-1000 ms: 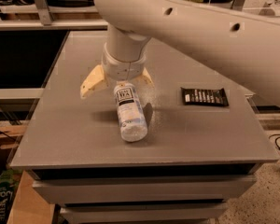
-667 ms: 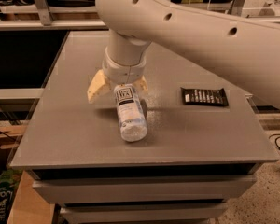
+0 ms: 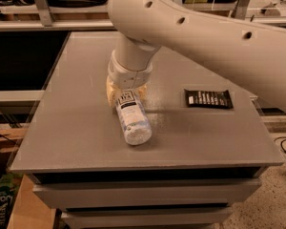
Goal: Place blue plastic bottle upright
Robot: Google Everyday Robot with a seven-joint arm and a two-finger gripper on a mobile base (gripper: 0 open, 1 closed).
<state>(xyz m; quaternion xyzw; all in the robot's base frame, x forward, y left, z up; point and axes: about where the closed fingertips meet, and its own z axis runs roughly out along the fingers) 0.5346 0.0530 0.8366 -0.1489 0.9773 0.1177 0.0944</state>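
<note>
The arm [image 3: 205, 37] has lowered slightly since the earlier frame. The gripper [image 3: 127, 91], previously spread wide, is now drawn in against the cap end of the bottle [image 3: 134, 120], which remains lying on its side at mid-table. The cap is hidden beneath the wrist. The wrapper [image 3: 208, 98] is unmoved.

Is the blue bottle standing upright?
No, the blue plastic bottle lies on its side on the table, the gripper at its far end.
</note>
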